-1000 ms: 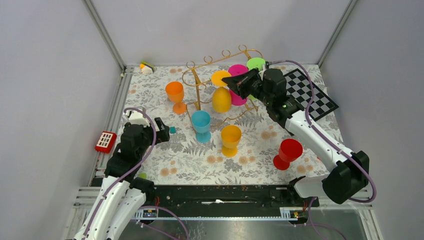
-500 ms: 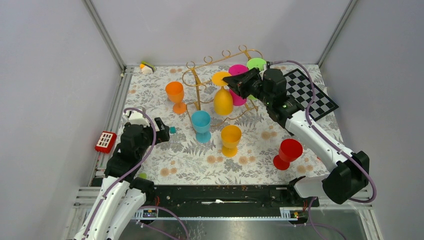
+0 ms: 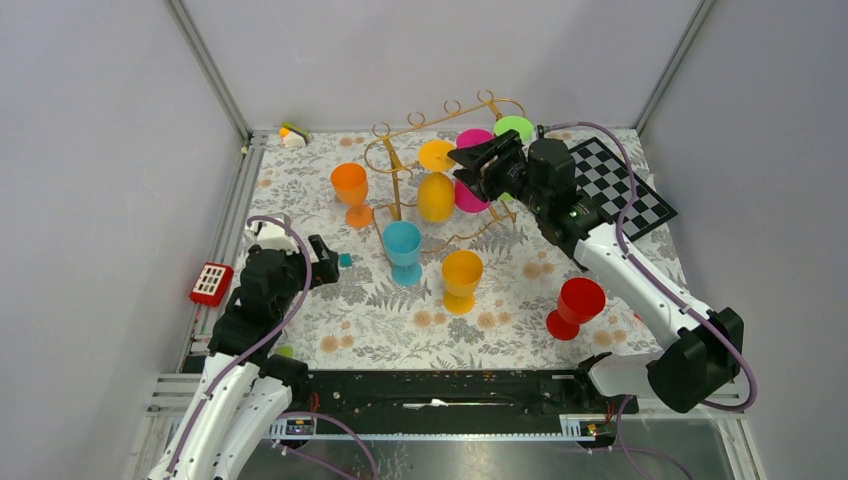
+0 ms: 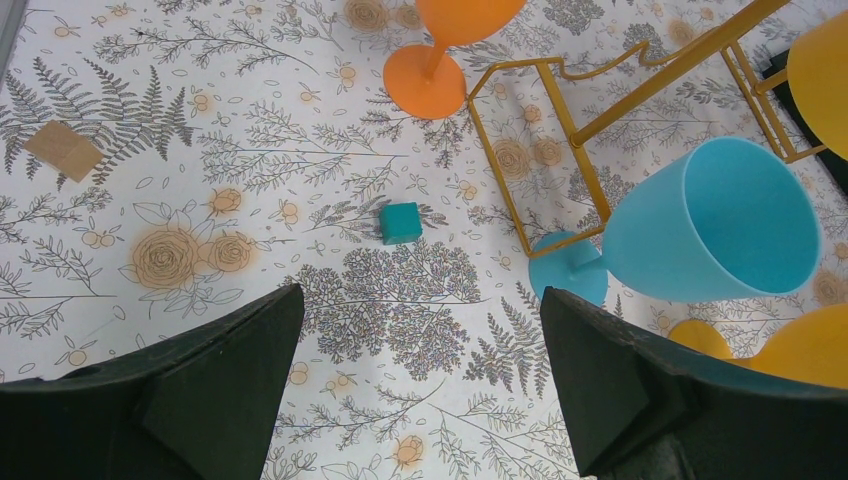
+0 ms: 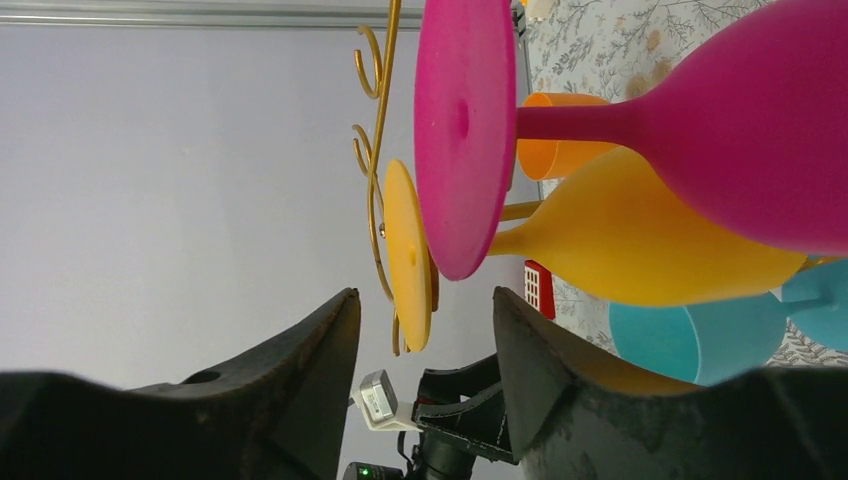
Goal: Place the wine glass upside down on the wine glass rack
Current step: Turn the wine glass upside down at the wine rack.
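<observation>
Just beyond right gripper [image 5: 422, 300]: magenta wine glass [image 5: 760, 130].

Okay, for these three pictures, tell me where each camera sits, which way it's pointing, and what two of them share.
Top external: above and behind the bases, looking down on the table; both arms show.
Left wrist: on the left arm, facing down at the blue glass and teal cube; open jaws at bottom.
Right wrist: on the right arm, rolled sideways, facing the pink glass hung on the rack; parted jaws at bottom.
Shared: blue glass in all three.
</observation>
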Action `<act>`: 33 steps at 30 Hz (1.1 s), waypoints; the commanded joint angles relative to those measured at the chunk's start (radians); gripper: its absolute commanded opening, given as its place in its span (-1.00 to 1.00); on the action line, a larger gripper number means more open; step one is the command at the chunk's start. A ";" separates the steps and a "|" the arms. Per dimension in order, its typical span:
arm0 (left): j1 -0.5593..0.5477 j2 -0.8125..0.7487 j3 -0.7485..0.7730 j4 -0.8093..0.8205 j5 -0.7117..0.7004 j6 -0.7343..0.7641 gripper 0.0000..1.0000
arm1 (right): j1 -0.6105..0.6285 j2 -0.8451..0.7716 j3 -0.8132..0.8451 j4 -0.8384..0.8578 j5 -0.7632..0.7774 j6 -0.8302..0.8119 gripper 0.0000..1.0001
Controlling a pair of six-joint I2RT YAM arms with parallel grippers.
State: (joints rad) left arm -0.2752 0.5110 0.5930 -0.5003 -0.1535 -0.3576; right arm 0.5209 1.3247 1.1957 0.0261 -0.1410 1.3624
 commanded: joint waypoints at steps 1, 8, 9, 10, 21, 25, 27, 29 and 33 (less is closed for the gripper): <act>0.002 -0.009 -0.006 0.061 0.020 0.011 0.98 | -0.007 -0.014 0.048 -0.010 0.013 -0.017 0.23; 0.002 -0.012 -0.006 0.061 0.022 0.011 0.98 | -0.007 -0.057 0.008 -0.016 0.018 -0.013 0.99; 0.002 -0.012 -0.006 0.061 0.023 0.011 0.98 | -0.007 -0.066 -0.002 -0.014 0.020 -0.013 0.99; 0.003 -0.012 -0.006 0.063 0.024 0.011 0.98 | -0.007 -0.082 -0.012 -0.015 0.021 -0.013 0.99; 0.002 -0.012 -0.006 0.063 0.035 0.009 0.97 | -0.009 -0.244 -0.106 -0.165 0.020 -0.118 0.99; 0.002 -0.011 -0.006 0.065 0.037 0.008 0.98 | -0.009 -0.314 -0.111 -0.304 0.055 -0.243 0.99; 0.002 -0.009 -0.006 0.065 0.037 0.008 0.97 | -0.010 -0.355 -0.117 -0.378 0.092 -0.308 0.99; 0.002 -0.008 -0.006 0.065 0.040 0.008 0.98 | -0.009 -0.394 -0.128 -0.439 0.133 -0.370 0.99; 0.001 -0.006 -0.006 0.065 0.044 0.006 0.98 | -0.010 -0.467 -0.168 -0.535 0.240 -0.496 0.99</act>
State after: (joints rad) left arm -0.2752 0.5102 0.5930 -0.4988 -0.1280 -0.3576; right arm 0.5167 0.9180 1.0599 -0.3695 -0.0364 1.0485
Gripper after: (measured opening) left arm 0.989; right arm 0.993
